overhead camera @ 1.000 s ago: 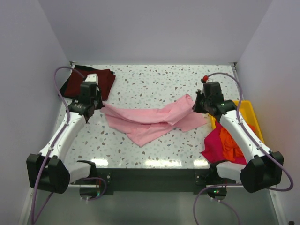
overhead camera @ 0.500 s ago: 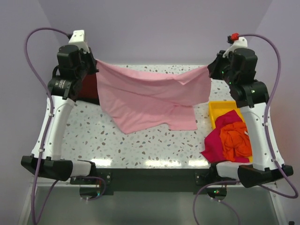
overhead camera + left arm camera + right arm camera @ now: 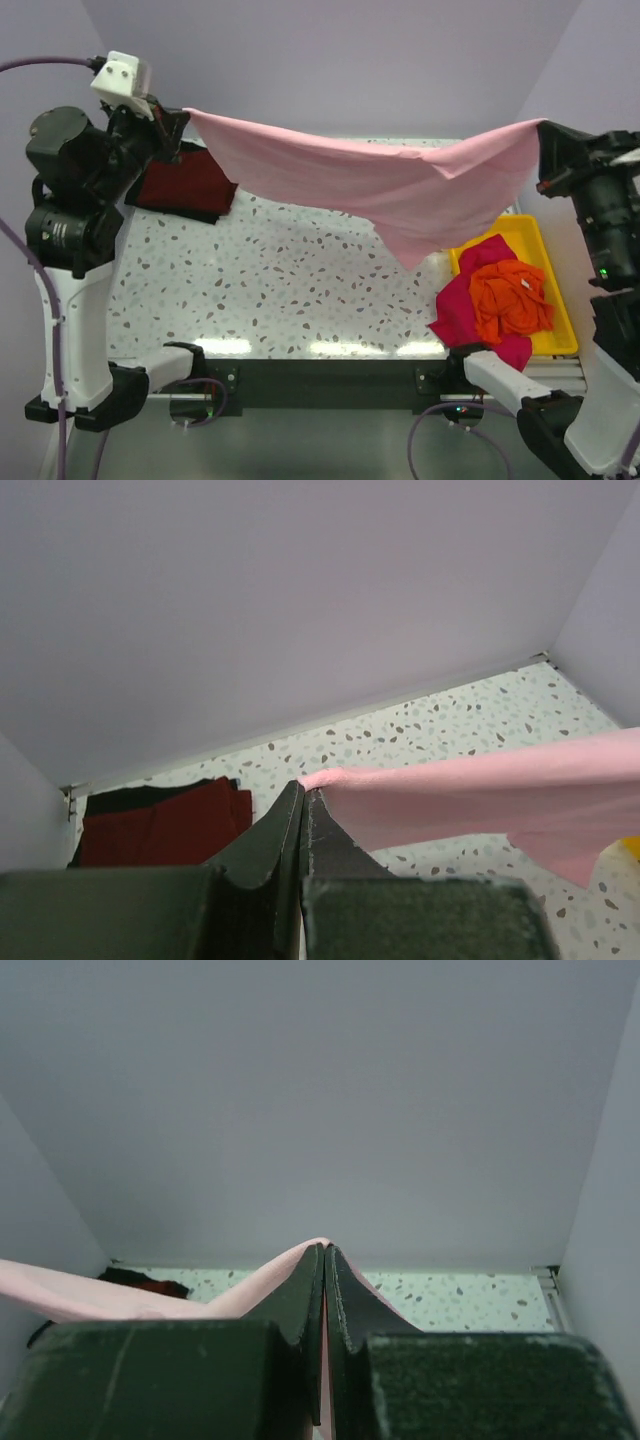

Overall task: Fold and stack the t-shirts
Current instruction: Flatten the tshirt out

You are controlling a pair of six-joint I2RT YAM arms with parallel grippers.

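The pale pink t-shirt (image 3: 380, 180) hangs stretched in the air between both grippers, high above the table, sagging to a point at the right. My left gripper (image 3: 180, 115) is shut on its left corner (image 3: 330, 780). My right gripper (image 3: 543, 128) is shut on its right corner (image 3: 300, 1255). A folded dark maroon t-shirt (image 3: 185, 185) lies on a black one at the table's back left, also in the left wrist view (image 3: 160, 825). The magenta t-shirt (image 3: 465, 300) and the bright orange t-shirt (image 3: 510, 300) lie crumpled in the yellow tray.
The yellow tray (image 3: 535, 240) stands at the right edge of the speckled table (image 3: 290, 280). White walls close in the back and both sides.
Both arms have risen and spread further apart, lifting the pink t-shirt off the table and stretching it in the air.
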